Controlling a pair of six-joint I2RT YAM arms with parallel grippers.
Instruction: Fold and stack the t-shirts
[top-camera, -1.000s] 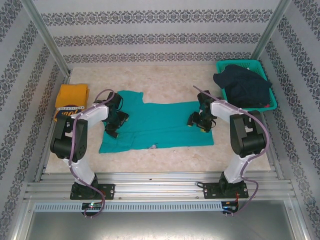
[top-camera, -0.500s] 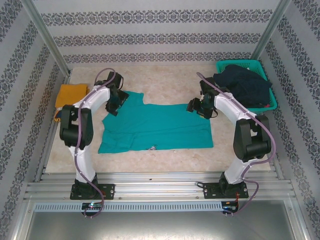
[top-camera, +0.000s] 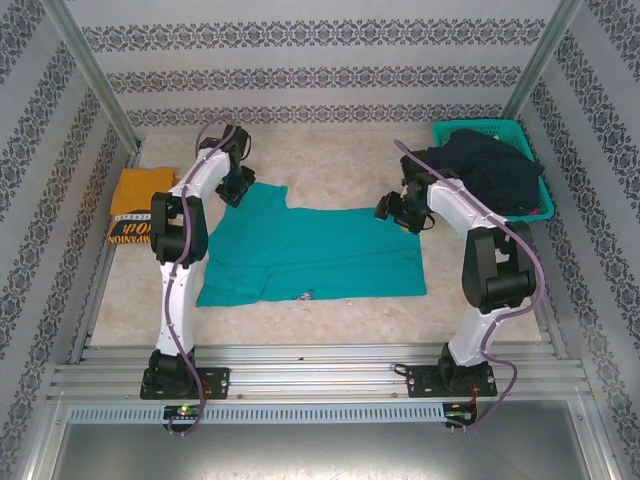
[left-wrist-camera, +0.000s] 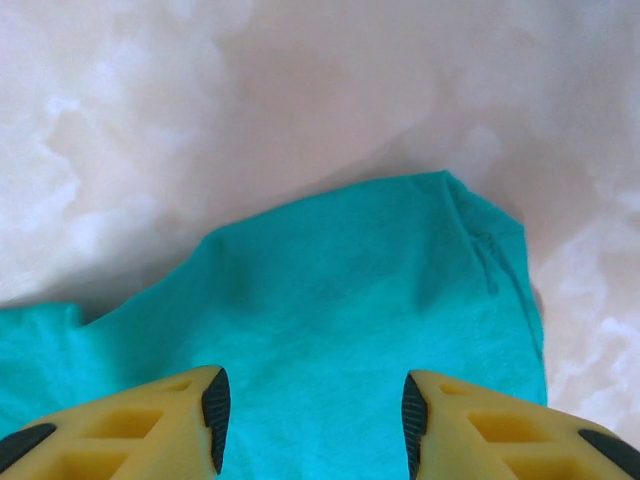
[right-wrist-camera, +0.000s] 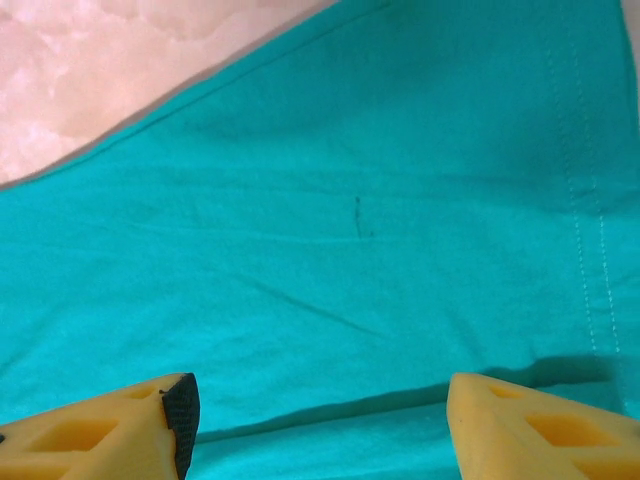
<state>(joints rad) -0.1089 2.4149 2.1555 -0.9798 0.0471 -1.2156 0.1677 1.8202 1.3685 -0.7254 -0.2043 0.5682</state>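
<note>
Both arms have reached farther out, the left tool (top-camera: 237, 187) and right tool (top-camera: 399, 212) now at the far corners of the green shirt (top-camera: 310, 250).
Each tool stands partly open over the cloth with nothing in its grip. The green shirt lies spread flat in the middle of the surface (top-camera: 330, 160). The yellow shirt (top-camera: 140, 205) lies folded at the left edge, well apart. A basket (top-camera: 522, 130) of dark clothes (top-camera: 485, 170) stands far right.

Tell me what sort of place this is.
Probably a robot lab cell staged for laundry folding: patterned walls around an aluminium frame, a teal t-shirt spread on the table, and a mesh basket of dark clothes.
</note>
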